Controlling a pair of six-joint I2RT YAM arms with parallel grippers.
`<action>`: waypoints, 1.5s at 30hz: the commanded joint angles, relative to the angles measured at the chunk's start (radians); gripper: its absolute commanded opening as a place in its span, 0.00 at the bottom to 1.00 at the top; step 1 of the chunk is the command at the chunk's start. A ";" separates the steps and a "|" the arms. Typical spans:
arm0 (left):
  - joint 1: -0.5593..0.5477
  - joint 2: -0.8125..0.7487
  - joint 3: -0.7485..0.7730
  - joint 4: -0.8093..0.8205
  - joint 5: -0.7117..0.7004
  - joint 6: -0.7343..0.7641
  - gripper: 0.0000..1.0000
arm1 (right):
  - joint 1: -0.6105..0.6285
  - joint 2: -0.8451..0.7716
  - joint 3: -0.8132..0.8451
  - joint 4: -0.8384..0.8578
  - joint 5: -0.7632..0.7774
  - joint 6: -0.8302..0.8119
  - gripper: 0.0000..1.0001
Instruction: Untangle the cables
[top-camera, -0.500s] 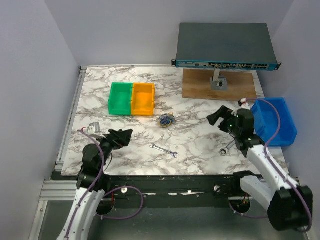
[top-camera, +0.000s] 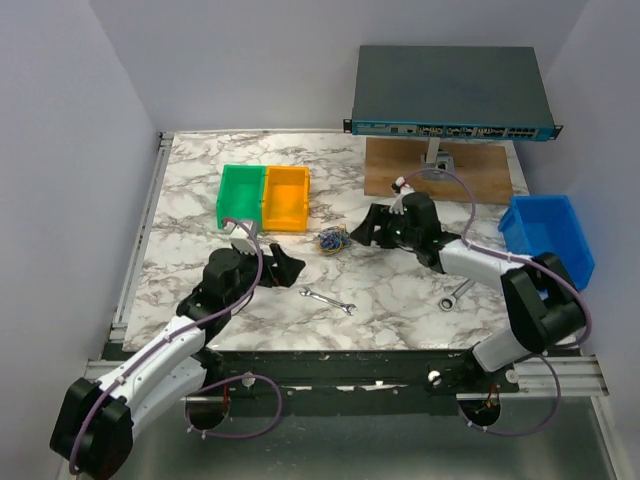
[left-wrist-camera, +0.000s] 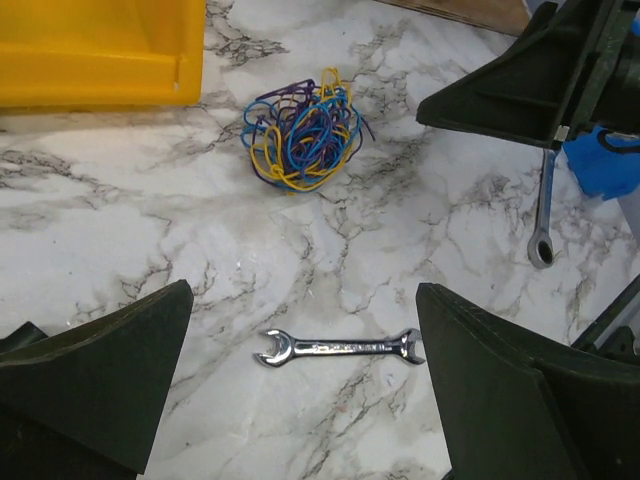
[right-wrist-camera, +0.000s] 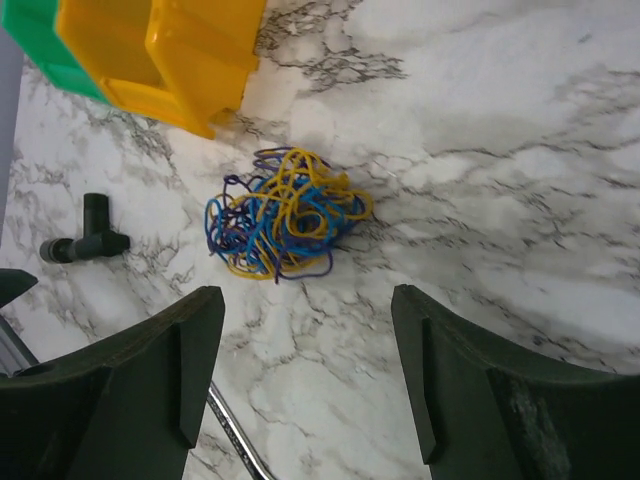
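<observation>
The cables are one small tangled ball of blue, yellow and purple wires (top-camera: 333, 240) on the marble table, just below the yellow bin. The ball also shows in the left wrist view (left-wrist-camera: 300, 130) and in the right wrist view (right-wrist-camera: 285, 215). My left gripper (top-camera: 285, 268) is open and empty, to the lower left of the ball, with its jaws (left-wrist-camera: 303, 295) wide apart above a silver wrench (left-wrist-camera: 340, 349). My right gripper (top-camera: 368, 230) is open and empty just right of the ball, and its jaws (right-wrist-camera: 305, 300) point at it from a short way off.
A green bin (top-camera: 240, 195) and a yellow bin (top-camera: 285, 197) stand side by side behind the ball. One wrench (top-camera: 329, 301) lies near the front middle, another (top-camera: 455, 295) at the right. A blue bin (top-camera: 548, 235) is at the right edge. A network switch (top-camera: 450, 95) stands above a wooden board (top-camera: 440, 175).
Both arms have swung in toward the middle. The left gripper moved right toward the wrench and ball. The right gripper moved left from the blue bin to beside the ball.
</observation>
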 joint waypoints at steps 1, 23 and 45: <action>-0.008 0.097 0.075 0.085 -0.045 0.067 0.98 | 0.049 0.128 0.098 0.096 -0.051 -0.014 0.74; 0.018 0.595 0.409 0.035 0.124 0.074 0.85 | 0.069 0.216 0.068 0.207 -0.060 -0.011 0.01; -0.055 0.941 0.652 -0.091 0.081 0.121 0.00 | 0.069 0.159 0.033 0.164 0.051 0.018 0.01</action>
